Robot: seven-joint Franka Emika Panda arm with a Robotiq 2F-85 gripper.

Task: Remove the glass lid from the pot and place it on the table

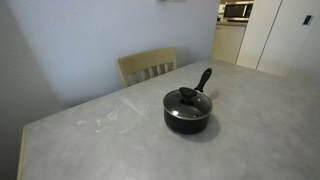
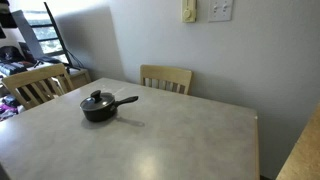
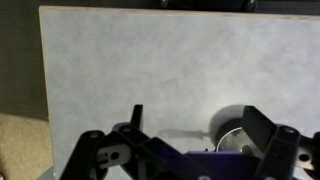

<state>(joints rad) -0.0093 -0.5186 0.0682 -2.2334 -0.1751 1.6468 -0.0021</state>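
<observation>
The small black pot stands on the grey table with the glass lid on it, black knob up. Its long handle points toward the far edge. Both also show in an exterior view, the pot with the lid on top, on the table. In the wrist view my gripper is open and empty, high above the table. The pot lies below, near the right finger and partly hidden by the gripper body. The arm shows only at the edge of one exterior view.
A pale wooden chair stands at the table's far edge, also seen in an exterior view; another chair stands at the side. The table edge and floor show in the wrist view.
</observation>
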